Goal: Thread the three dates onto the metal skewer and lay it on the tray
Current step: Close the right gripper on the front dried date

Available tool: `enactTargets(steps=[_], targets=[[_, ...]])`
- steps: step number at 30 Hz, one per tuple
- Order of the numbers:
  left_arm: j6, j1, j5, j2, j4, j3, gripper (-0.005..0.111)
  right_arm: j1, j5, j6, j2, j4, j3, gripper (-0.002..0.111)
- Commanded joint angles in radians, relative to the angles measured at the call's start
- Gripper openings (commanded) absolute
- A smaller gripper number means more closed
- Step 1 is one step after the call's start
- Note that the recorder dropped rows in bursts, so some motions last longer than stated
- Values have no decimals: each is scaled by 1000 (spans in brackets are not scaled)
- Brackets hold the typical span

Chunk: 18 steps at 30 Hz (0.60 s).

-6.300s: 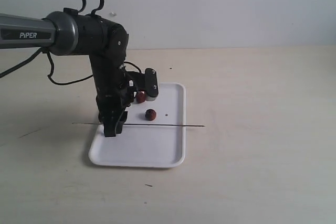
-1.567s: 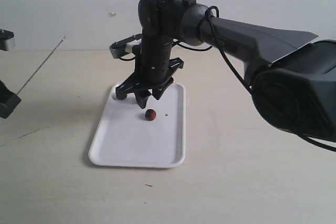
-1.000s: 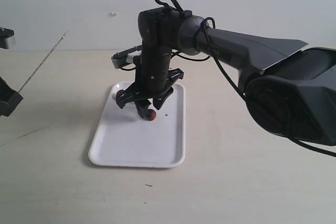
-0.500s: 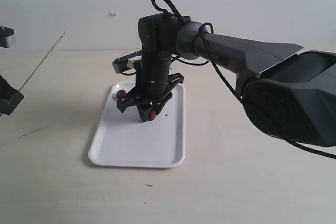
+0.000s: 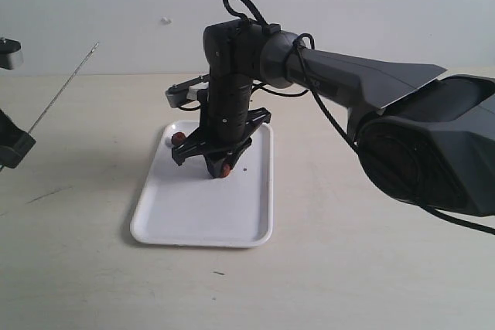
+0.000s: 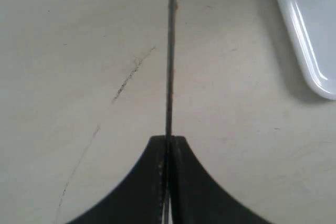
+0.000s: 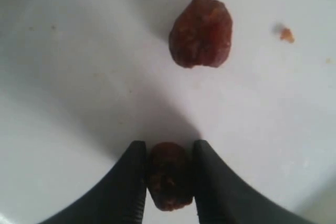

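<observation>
A white tray (image 5: 203, 216) lies mid-table. My right gripper (image 5: 219, 169) points down into it, shut on one dark reddish-brown date (image 5: 225, 168); in the right wrist view that date (image 7: 168, 177) sits squeezed between both fingers of the gripper (image 7: 169, 146) on the tray (image 7: 73, 77). A second date (image 7: 201, 31) lies loose beyond it, hidden behind the gripper in the exterior view. The third date lies near the tray's far left corner. At the far left my left gripper (image 5: 13, 149) is shut on the thin metal skewer (image 5: 66, 90), which slants upward; the skewer (image 6: 169, 56) runs straight out of that gripper (image 6: 168, 140).
A small crumb (image 7: 286, 34) lies on the tray near the loose date. The right arm (image 5: 363, 75) spans the table from the right. A tray corner (image 6: 311, 40) shows in the left wrist view over the beige table (image 5: 371, 253).
The left gripper carried the skewer from over the tray to the far left. The right arm came in over the tray, lowered, and its fingers closed on a date.
</observation>
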Motion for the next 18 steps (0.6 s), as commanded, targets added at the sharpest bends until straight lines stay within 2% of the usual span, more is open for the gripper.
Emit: enactTargets(steps=[1, 18], targets=[[1, 1, -8, -1, -8, 4, 0, 0, 0, 1, 1, 1, -7, 27], [37, 1, -8, -1, -56, 4, 0, 0, 0, 42, -49, 1, -7, 27]])
